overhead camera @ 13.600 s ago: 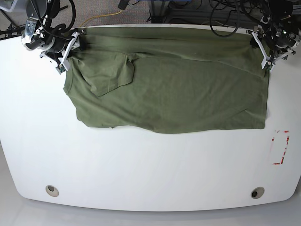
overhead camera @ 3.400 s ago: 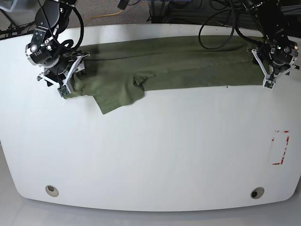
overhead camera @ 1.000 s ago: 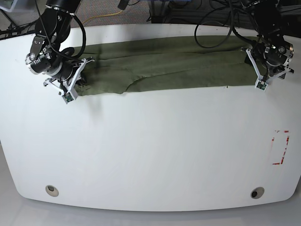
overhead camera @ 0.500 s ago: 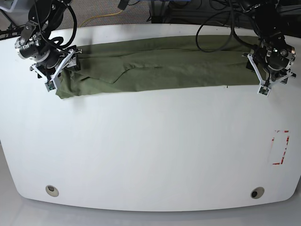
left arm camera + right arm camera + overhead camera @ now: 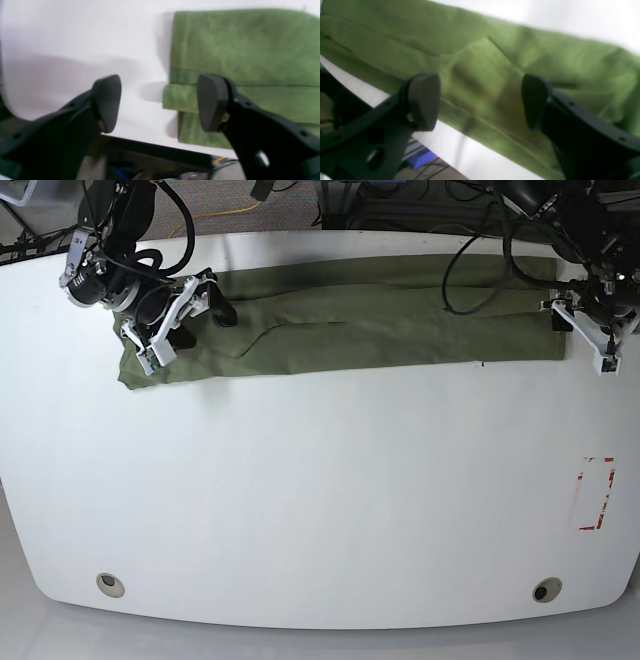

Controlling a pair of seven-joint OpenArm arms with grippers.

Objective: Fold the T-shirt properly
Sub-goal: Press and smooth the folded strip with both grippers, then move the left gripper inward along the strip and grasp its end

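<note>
The T-shirt lies folded into a long narrow olive band across the far part of the white desk, stretching from about ten o'clock to two o'clock in the overhead view. The right gripper hovers over the shirt's ten o'clock end with its jaws spread wide and nothing between them; in its own camera the right gripper shows rumpled green fabric lying below and between the two black pads, with layered folds and a strip of desk edge toward seven o'clock. The left gripper sits at the band's two o'clock end, jaws also released; from its wrist, the left gripper straddles the corner of the T-shirt, one pad over bare desk and the other over stacked hems. A red-outlined marking sits on the desk at four o'clock; I can read no writing anywhere.
</note>
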